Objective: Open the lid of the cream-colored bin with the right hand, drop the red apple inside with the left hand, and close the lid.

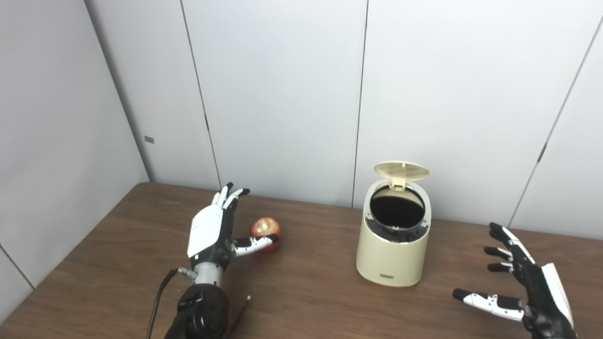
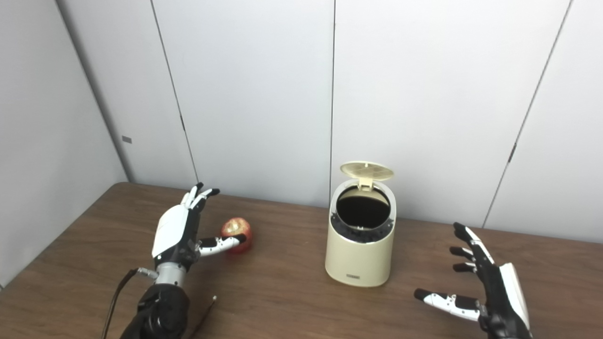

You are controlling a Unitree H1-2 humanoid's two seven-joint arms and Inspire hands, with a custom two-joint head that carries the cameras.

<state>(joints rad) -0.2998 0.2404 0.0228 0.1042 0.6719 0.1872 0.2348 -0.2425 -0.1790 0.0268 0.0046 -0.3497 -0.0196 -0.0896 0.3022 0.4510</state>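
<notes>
A cream-colored bin [image 1: 393, 256] stands on the brown table, its round lid [image 1: 401, 171] flipped up at the back so the dark inside shows. A red apple [image 1: 265, 230] rests on the table left of the bin. My left hand [image 1: 214, 230] is open just left of the apple, fingers pointing up and away, thumb reaching along the apple's near side; whether it touches is unclear. My right hand [image 1: 523, 278] is open low at the right, well clear of the bin, fingers spread toward it.
The wooden table [image 1: 306, 292] runs back to grey wall panels close behind the bin. A thin dark cable [image 1: 158, 296] trails from my left wrist, and a slim rod [image 1: 240, 308] lies beside the forearm.
</notes>
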